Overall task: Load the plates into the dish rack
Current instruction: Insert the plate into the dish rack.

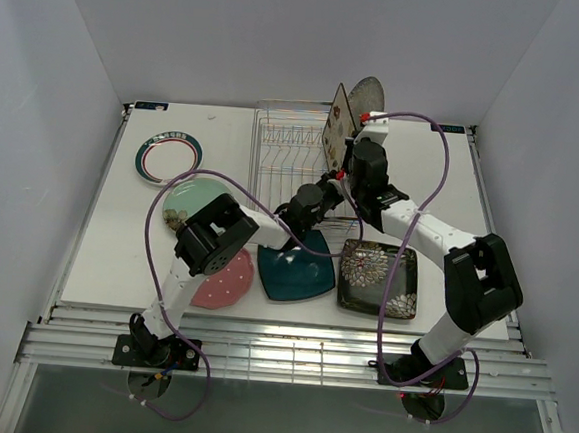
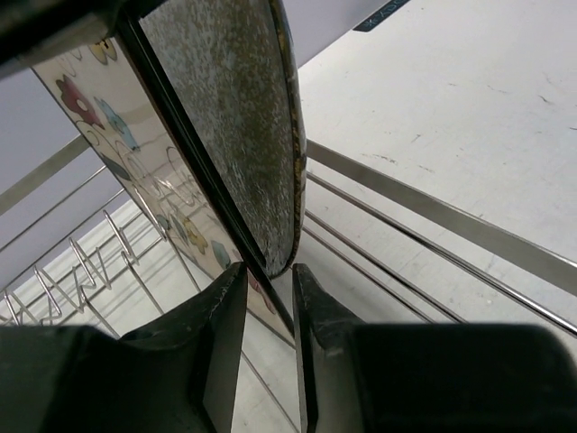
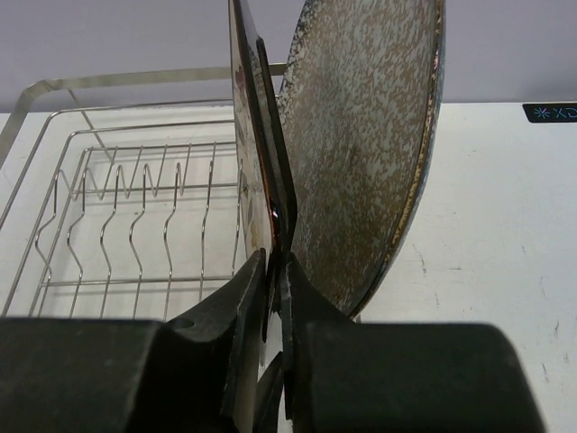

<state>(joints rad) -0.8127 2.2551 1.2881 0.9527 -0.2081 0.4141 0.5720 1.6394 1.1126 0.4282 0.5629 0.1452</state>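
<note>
The cream floral square plate [image 1: 339, 118] stands on edge in the right end of the dish rack [image 1: 290, 151]. The speckled grey round plate [image 1: 366, 93] stands just behind it. My right gripper [image 1: 353, 143] is shut on the cream plate's near edge; in the right wrist view the fingers [image 3: 251, 280] pinch its thin rim [image 3: 263, 135] beside the grey plate [image 3: 361, 153]. My left gripper [image 1: 329, 192] is low at the rack's right side. Its jaws [image 2: 269, 271] stand slightly apart, straddling the cream plate's lower edge [image 2: 99, 108] below the grey plate [image 2: 234, 117].
Five plates lie flat on the table: white teal-rimmed round [image 1: 169, 157], mint floral round [image 1: 193, 199], pink dotted [image 1: 230, 277], teal square [image 1: 295, 269] and black floral square [image 1: 378, 279]. The rack's prongs [image 3: 117, 203] to the left hold nothing. White walls enclose the table.
</note>
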